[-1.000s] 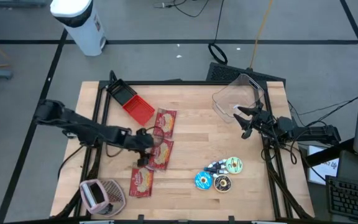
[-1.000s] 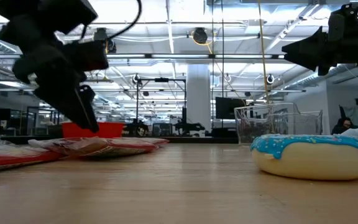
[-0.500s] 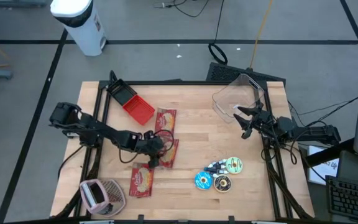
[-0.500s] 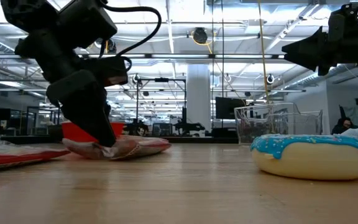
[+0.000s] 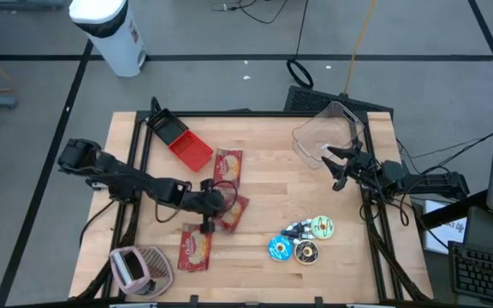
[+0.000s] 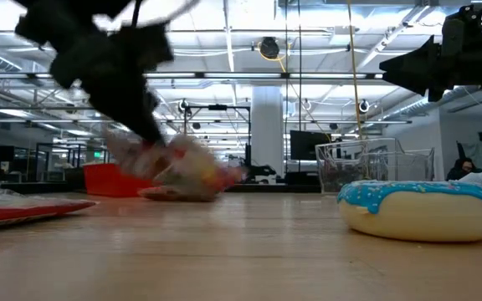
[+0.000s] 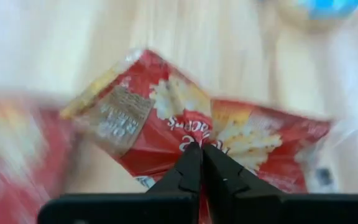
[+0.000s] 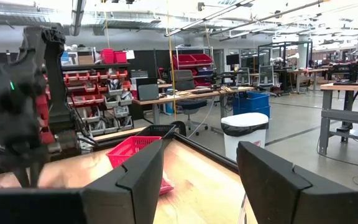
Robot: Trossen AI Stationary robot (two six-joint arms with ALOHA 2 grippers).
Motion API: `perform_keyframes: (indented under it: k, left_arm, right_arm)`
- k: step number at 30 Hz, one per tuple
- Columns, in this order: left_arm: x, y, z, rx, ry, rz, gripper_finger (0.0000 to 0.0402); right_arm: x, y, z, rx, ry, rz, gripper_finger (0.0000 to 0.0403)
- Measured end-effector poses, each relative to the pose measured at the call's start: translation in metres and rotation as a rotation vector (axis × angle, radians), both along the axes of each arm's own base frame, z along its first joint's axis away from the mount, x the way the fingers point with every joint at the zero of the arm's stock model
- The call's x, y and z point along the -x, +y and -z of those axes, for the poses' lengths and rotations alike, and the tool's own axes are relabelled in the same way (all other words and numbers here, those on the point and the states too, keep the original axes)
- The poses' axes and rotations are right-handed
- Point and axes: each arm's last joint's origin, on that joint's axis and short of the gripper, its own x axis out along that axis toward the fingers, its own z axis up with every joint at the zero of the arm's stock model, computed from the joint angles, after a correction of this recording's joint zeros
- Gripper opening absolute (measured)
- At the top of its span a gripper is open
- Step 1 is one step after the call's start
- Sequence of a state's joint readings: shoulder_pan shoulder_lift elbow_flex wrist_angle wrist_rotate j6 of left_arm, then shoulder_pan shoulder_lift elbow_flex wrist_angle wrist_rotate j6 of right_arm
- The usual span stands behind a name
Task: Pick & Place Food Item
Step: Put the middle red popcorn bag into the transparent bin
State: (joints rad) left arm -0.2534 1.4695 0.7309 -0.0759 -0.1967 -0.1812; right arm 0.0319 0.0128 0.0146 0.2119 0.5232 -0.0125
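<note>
A red cracker packet [image 7: 185,118] is tipped up off the wooden table [image 5: 272,184] near its middle, with my left gripper [image 7: 201,148] shut on it. In the high view that gripper [image 5: 211,216] sits at the packet's [image 5: 234,214] left edge. In the low view the packet [image 6: 182,171] is a blurred shape under the arm. A second red packet [image 5: 228,167] lies flat farther back, and a third [image 5: 195,250] nearer the front. My right gripper [image 5: 332,167] waits open at the table's right edge, beside a clear container [image 5: 332,133]. My left gripper pinches the packet's near edge [image 7: 194,134] between its two shut fingers, roughly midway along that edge. The fingers come slanting down from the table's left. The packet hangs tilted and crumpled beyond the fingertips; whether its lower end still touches the table I cannot tell.
A red basket [image 5: 180,143] stands at the back left. Several donuts [image 5: 302,239] lie at the front right, one of them with blue icing [image 6: 421,207]. A pink and white object [image 5: 139,267] sits at the front left corner.
My left gripper has gone a little toward the table's right, shut on the middle packet's edge and risen. The packet, which lay flat, is now tipped up, crumpled and turned askew.
</note>
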Motion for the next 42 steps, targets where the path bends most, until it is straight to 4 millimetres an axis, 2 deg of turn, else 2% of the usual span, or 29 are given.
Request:
perform_keyframes:
  k: [3, 8, 11, 14, 17, 21, 26, 28, 35, 39, 42]
  left_arm:
    - [-0.001, -0.001, -0.022, -0.124, -0.064, 0.047, 0.0005]
    - [-0.007, 0.0, -0.054, -0.423, -0.16, 0.117, 0.0003]
    - [-0.009, 0.004, -0.058, -0.594, -0.143, 0.161, 0.0007]
    - [-0.013, 0.01, -0.063, -0.68, -0.162, 0.177, 0.0005]
    - [-0.015, 0.019, -0.064, -0.69, -0.151, 0.151, 0.0003]
    - [-0.012, 0.025, -0.056, -0.616, -0.142, 0.156, 0.0002]
    - [0.01, 0.031, -0.044, -0.611, -0.129, 0.091, 0.0002]
    - [0.025, 0.035, -0.041, -0.613, -0.126, 0.078, 0.0002]
    - [0.058, 0.044, -0.05, -0.568, -0.348, 0.031, 0.0003]
    - [0.069, 0.052, -0.048, -0.546, -0.411, 0.023, 0.0002]
    - [0.071, 0.055, -0.048, -0.548, -0.415, 0.017, 0.0001]
  right_arm:
    - [0.0, 0.0, 0.0, 0.0, 0.0, 0.0, 0.0192]
    - [0.0, 0.0, 0.0, 0.0, 0.001, 0.0, 0.0192]
    - [0.0, 0.0, 0.0, 0.0, 0.002, 0.0, 0.0192]
    - [0.0, 0.0, 0.0, 0.0, 0.002, 0.0, 0.0192]
    - [0.0, 0.0, 0.0, 0.0, 0.003, 0.0, 0.0192]
    - [0.0, 0.0, 0.0, 0.0, 0.003, 0.0, 0.0192]
    - [0.0, 0.0, 0.0, 0.0, -0.001, 0.0, 0.0192]
    - [0.0, 0.0, 0.0, 0.0, -0.001, 0.0, 0.0192]
    - [0.0, 0.0, -0.001, -0.03, -0.032, -0.009, 0.0192]
    - [0.0, 0.0, -0.004, -0.174, -0.133, -0.041, 0.0192]
    - [0.001, 0.0, -0.007, -0.209, -0.188, -0.048, 0.0192]
